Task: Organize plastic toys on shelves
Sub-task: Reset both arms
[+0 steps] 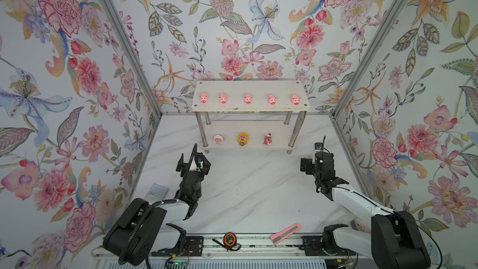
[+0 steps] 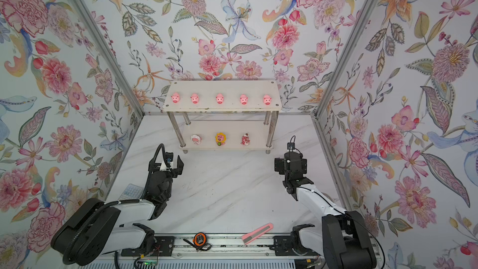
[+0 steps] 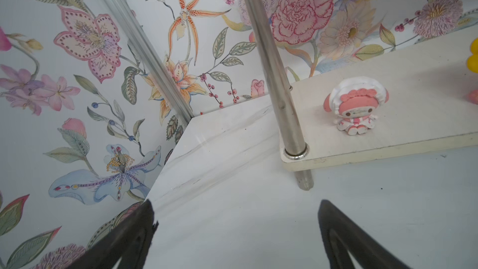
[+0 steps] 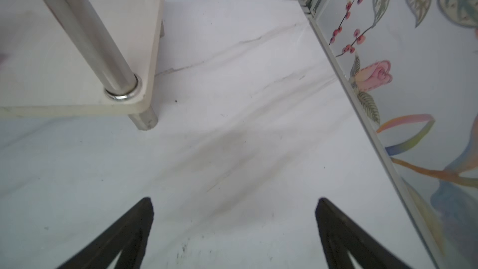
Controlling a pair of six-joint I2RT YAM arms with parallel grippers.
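Pigs (image 1: 248, 98) five, figurines (image 1: 243, 139) three

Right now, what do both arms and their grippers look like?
Both arms match: the left arm and right arm have white link shells with bulky black joint housings. A ribbed black cable hose runs up the left one; a thin black wire loops above the right wrist. The left gripper and right gripper have black, tapered, triangular jaws.
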